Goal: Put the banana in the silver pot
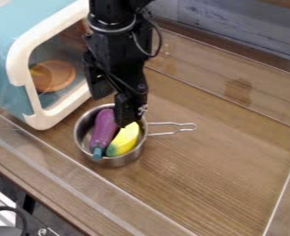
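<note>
The wooden tabletop (221, 157) was shown carrying a teal toy oven (18, 64), its open cavity holding an orange bowl (52, 76), presumably stored out of the working area. The silver pot (86, 147) was set just in front of the oven, its wire handle (172, 126) directed sideways, so that its mouth was left reachable from above. The tool (125, 109) was seen directly over the pot, pointed downward, spread wide and empty. The banana (125, 139) was seen inside the pot, beside a purple eggplant (104, 131).
</note>
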Motion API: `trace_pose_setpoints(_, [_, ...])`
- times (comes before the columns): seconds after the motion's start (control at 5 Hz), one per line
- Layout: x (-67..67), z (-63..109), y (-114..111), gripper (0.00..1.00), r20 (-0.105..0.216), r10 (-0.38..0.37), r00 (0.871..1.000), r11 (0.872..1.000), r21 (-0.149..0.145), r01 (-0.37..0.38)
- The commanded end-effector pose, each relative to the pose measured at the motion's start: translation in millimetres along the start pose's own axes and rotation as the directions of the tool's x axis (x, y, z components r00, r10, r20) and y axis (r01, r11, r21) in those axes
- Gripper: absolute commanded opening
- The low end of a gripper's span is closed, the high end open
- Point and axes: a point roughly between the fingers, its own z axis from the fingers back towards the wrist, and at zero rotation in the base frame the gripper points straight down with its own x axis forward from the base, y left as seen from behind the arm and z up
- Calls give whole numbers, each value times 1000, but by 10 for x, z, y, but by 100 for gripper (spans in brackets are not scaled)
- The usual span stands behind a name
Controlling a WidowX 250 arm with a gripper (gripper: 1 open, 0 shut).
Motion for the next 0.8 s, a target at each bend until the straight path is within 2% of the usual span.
trace_pose_setpoints(0.0, [47,15,-12,100,17,4,1000,1000,4,-4])
trace_pose_setpoints(0.6, [70,-43,-39,100,13,35,999,999,-5,-34])
